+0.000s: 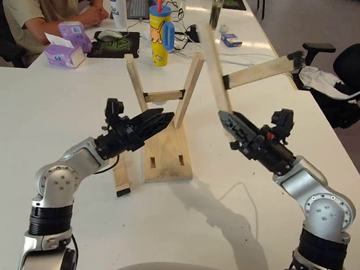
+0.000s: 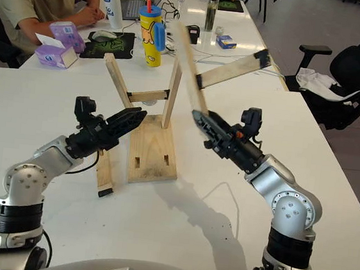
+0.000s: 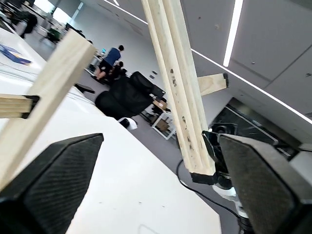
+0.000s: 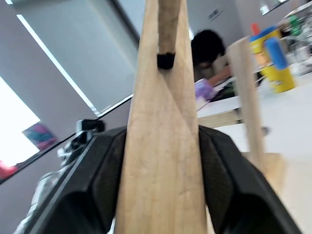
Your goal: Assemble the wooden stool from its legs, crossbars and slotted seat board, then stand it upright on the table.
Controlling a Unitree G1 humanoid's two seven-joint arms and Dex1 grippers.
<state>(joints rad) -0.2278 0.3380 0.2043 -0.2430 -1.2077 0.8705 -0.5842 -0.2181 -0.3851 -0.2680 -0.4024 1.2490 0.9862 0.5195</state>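
My right gripper (image 1: 228, 121), just right of centre in the left eye view, is clamped on the lower end of a long pale wooden stool leg (image 1: 216, 71). The leg slants up and away toward the top middle of the frame. In the right wrist view my black fingers (image 4: 97, 185) press against its two flat sides. A second pale wooden bar (image 1: 261, 71) is joined to that leg about halfway up. It juts toward the upper right and ends in a black cap. The whole piece is held clear of the white table (image 1: 33, 119). My left gripper (image 1: 162, 118), left of centre, is spread wide and grips nothing. Its ribbed pads (image 3: 53, 180) stand apart in the left wrist view. It hovers well above the near-left part of the flat pale wooden seat board (image 1: 167, 152), which lies in the middle of the table with two small rectangular slots cut near its front edge. Two upright wooden legs (image 1: 189, 87) rise from the board's far side, leaning apart like a V. A short wooden crossbar (image 1: 163, 96) joins them. A loose wooden leg with a black tip (image 1: 121, 175) lies flat just left of the board.
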